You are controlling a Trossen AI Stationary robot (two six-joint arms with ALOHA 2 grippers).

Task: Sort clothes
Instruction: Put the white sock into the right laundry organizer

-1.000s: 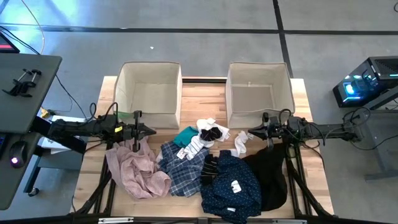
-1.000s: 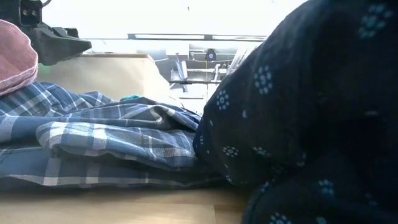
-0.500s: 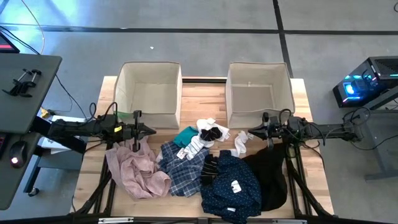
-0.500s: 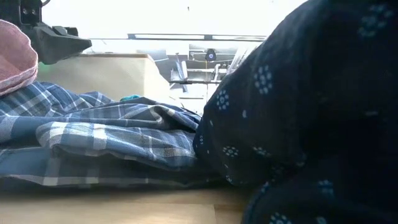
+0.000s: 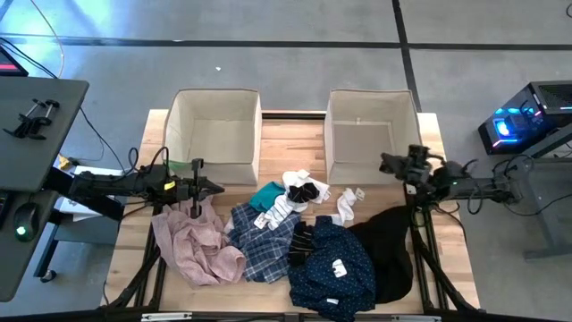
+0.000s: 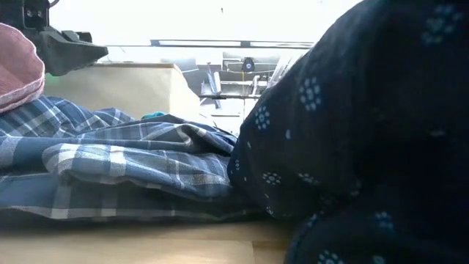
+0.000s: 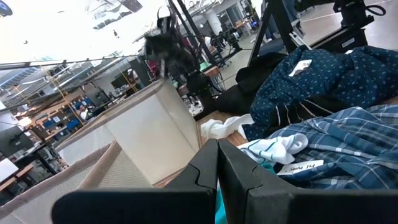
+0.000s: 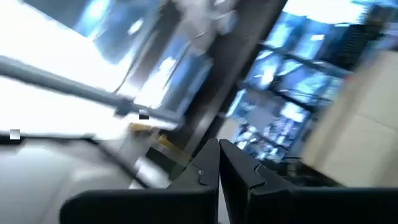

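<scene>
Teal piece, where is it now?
High view: the teal piece lies mid-table, beside the socks and above the plaid shirt.

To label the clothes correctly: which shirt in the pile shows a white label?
The navy dotted shirt, lying at the pile's front. The blue plaid shirt and the pale pink shirt show none from above.

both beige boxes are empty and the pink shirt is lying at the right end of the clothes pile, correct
Not quite. The high view shows the pale pink shirt at the left end of the pile, below the left gripper. Both beige boxes are indeed empty.
</scene>
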